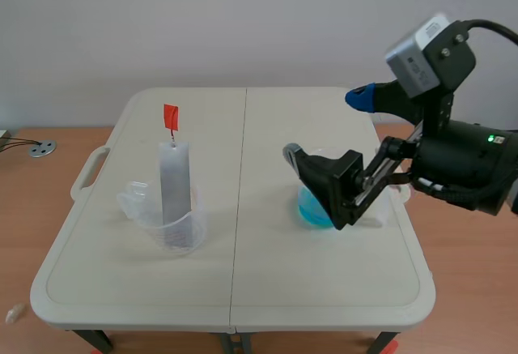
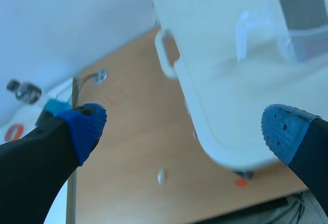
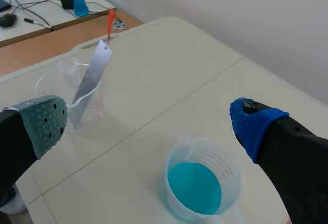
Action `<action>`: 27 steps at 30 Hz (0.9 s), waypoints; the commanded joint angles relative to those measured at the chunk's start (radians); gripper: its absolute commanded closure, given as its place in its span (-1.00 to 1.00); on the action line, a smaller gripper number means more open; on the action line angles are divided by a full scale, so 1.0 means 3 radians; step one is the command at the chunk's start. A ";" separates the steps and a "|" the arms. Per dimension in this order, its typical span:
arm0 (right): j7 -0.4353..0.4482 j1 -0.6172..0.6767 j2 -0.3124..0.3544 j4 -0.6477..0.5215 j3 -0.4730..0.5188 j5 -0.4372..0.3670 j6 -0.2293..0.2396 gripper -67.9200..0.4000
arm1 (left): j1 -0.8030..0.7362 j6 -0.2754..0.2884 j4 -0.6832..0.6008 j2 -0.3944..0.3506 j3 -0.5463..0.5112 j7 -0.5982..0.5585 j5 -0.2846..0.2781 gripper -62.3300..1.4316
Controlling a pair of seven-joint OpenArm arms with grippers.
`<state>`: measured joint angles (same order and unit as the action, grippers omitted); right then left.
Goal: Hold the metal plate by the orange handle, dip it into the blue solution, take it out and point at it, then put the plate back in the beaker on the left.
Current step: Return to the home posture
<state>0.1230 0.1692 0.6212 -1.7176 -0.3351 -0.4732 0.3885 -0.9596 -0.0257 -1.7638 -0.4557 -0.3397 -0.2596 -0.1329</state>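
Metal plate (image 1: 175,180) stands in the left beaker (image 1: 180,232), orange handle (image 1: 171,116) on top, well left of the wide-open right gripper (image 1: 324,127) over the blue solution (image 1: 312,210); left gripper's (image 2: 184,126) released too.

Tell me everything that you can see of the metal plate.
The metal plate is a long, narrow, flat strip, dull grey. It stands slightly tilted in the clear beaker on the left of the table, lower end inside, upper part well above the rim. A small orange handle is fixed to its top by a short wire. Nothing else touches it.
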 commanded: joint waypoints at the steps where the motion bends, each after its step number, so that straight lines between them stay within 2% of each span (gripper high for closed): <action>1: 0.0045 0.0076 0.0010 -0.0094 0.0116 -0.0033 0.0013 -0.95 | 0.0120 0.0018 -0.0022 -0.0072 0.0015 -0.0048 -0.0064 -1.00; 4: 0.0036 0.0281 0.0015 -0.0186 0.0322 -0.0032 0.0060 -0.95 | 0.0320 0.0182 -0.0022 -0.0220 0.0029 -0.0045 -0.0114 -1.00; 7: 0.0009 0.0451 0.0014 -0.0243 0.0468 -0.0032 0.0167 -0.95 | 0.0506 0.0253 -0.0022 -0.0337 0.0123 -0.0094 -0.0149 -1.00; 13: -0.0013 0.0724 0.0013 -0.0285 0.0636 -0.0031 0.0179 -0.95 | 0.0839 0.0258 -0.0023 -0.0432 0.0544 -0.0380 -0.0168 -1.00; 18: -0.0013 0.0796 0.0004 -0.0289 0.0642 -0.0020 0.0179 -0.95 | 0.1108 0.0244 -0.0029 -0.0431 0.0932 -0.0392 -0.0167 -1.00; 27: 0.0052 0.0793 0.0003 -0.0289 0.0642 -0.0023 0.0178 -0.95 | 0.1476 0.0243 -0.0036 -0.0431 0.1366 -0.0027 -0.0167 -1.00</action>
<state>0.1230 0.4191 0.6205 -1.7813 -0.1455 -0.4725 0.4450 -0.5247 0.0532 -1.7668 -0.5873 0.0753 -0.2577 -0.1768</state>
